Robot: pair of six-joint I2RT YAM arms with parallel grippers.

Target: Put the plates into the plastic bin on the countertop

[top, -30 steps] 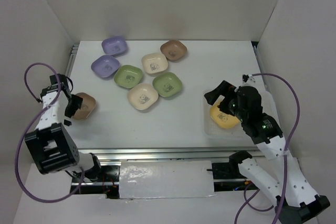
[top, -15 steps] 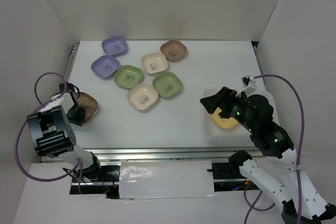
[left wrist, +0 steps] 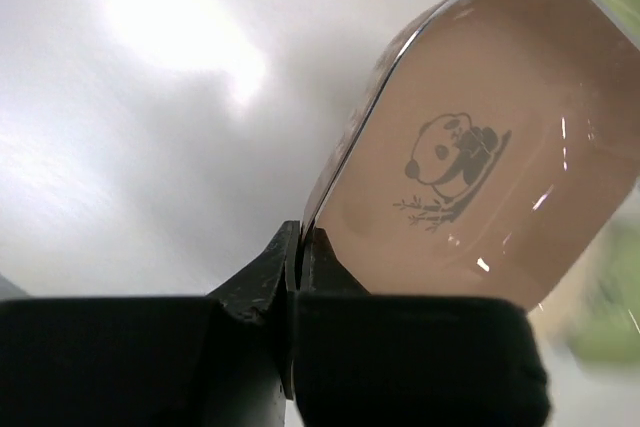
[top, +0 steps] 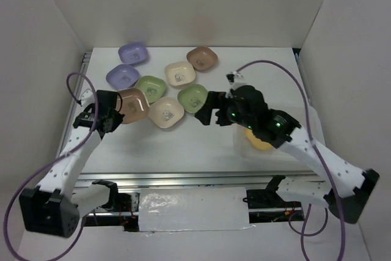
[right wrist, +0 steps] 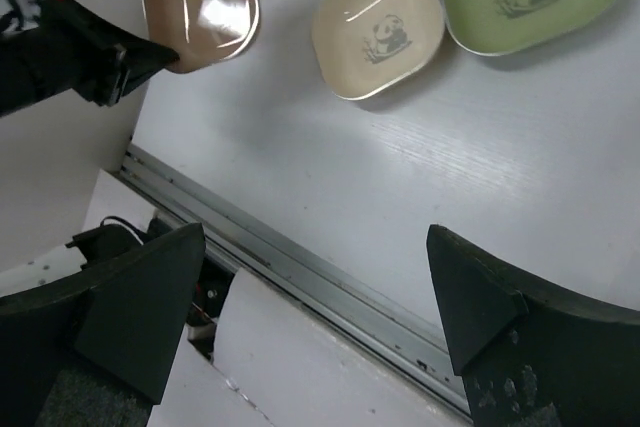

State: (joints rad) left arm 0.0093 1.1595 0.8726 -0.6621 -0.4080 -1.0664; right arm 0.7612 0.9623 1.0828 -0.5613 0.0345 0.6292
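Pinching brown plate (left wrist: 480, 127), left jaws; right jaws seemingly empty.

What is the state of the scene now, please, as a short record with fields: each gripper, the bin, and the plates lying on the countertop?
left gripper: shut on the rim of a brown plate
right gripper: open, holding nothing, above the countertop near a green plate
plastic bin: one yellow plate inside, partly hidden in the top view
loose on countertop: seven, namely two purple plates, two green, two cream plates, a second brown plate
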